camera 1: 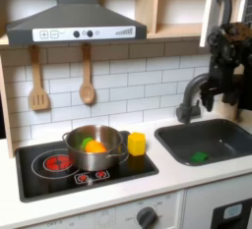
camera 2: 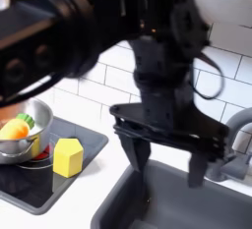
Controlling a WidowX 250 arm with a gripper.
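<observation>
Toy kitchen counter, sink (camera 1: 175, 146) at the first exterior view's right. My gripper (camera 2: 167, 159): fingers spread, empty, hanging over the basin. Green item (camera 1: 200, 156), probably a vegetable: directly below on the sink floor.

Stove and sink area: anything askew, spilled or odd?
Nothing spilled or damaged. One oddity: a yellow block stands on the stove top beside the pot. A small green item lies in the sink. Gripper hangs open over the sink.
</observation>
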